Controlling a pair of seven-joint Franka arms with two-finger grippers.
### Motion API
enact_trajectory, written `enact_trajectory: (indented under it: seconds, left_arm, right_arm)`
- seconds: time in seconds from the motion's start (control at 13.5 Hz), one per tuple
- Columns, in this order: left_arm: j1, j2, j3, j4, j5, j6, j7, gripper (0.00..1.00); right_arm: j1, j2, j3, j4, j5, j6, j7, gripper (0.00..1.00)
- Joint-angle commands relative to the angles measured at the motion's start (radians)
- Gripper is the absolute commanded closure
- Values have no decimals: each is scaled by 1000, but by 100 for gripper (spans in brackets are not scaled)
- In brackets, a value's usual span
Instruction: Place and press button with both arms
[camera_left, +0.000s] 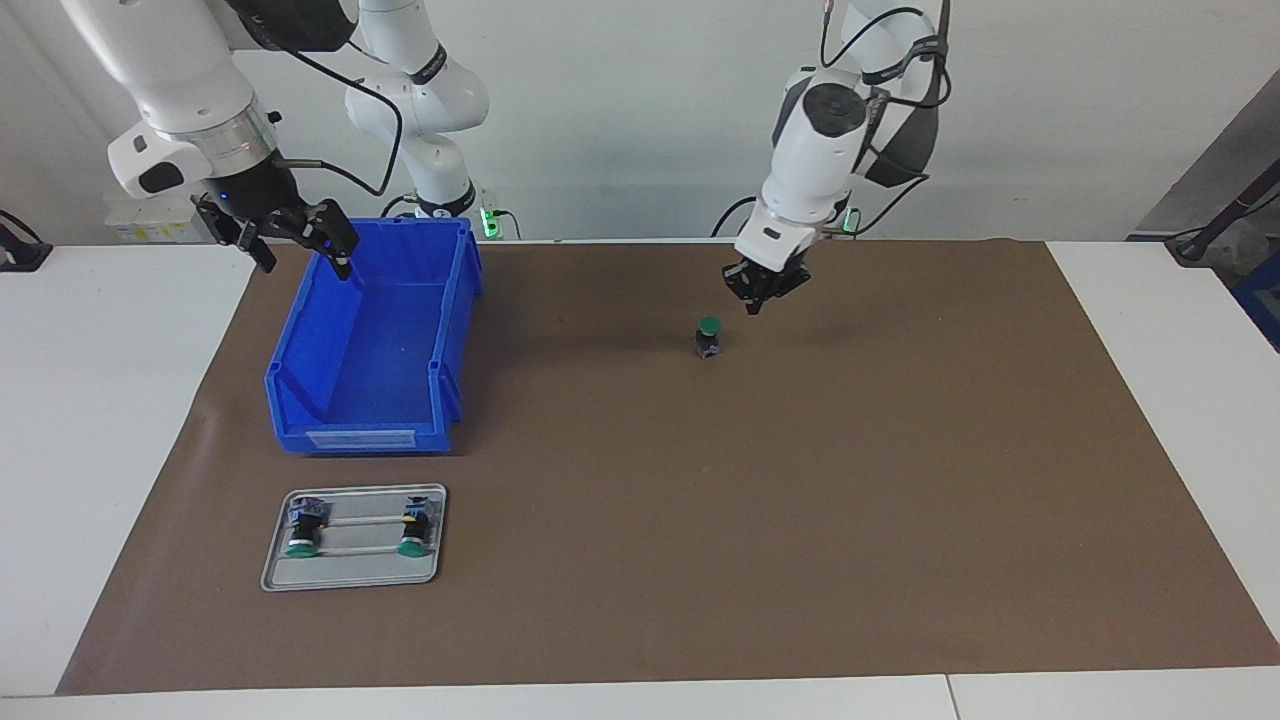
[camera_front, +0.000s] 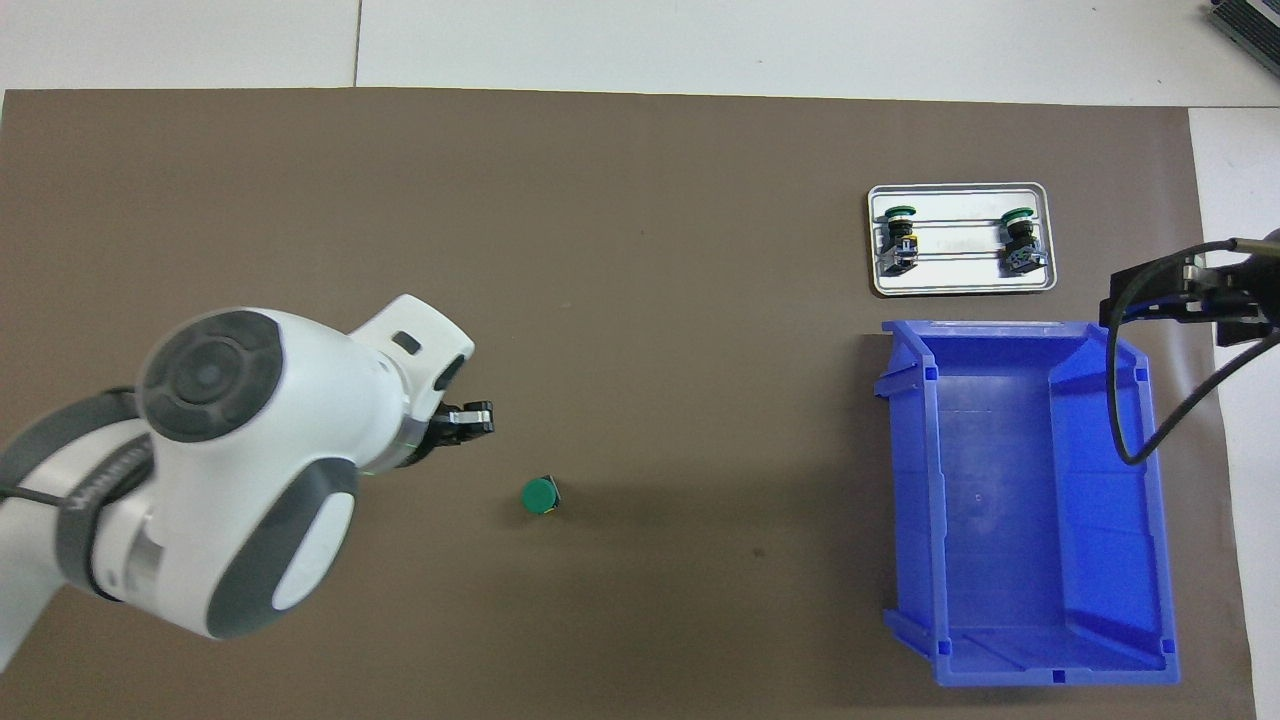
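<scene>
Below and beside my left claw (camera_left: 760, 301), the button (camera_left: 708, 336) is standing upright, untouched. Claw is hovering pinched, holding nothing. My right claw (camera_left: 290, 238) is waiting wide over the bin (camera_left: 372, 352).

Green-capped button (camera_front: 539, 496) upright on the brown mat (camera_front: 640, 250), alone, well apart from the blue bin (camera_front: 1150, 500), toward the left arm's end. Left hand (camera_front: 470, 420) raised near the button, fingertips together, holding nothing. Right hand (camera_front: 1170, 295) over the bin's rim, spread wide.
</scene>
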Motion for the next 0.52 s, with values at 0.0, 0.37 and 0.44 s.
enact_trajectory:
  seconds: [0.0,0.37,0.44]
  left_arm:
    - [169,12,-6,145,-7,-159,173,100]
    - [323,15,-6,355,151,-366,390,0]
    - [325,29,-6,414,152,-415,390,0]
  right_arm:
    - [-12,-10,9,-13,17,3,-21,0]
    - [-12,-10,9,-13,17,3,-21,0]
    - [-12,-10,9,-13,17,3,-21,0]
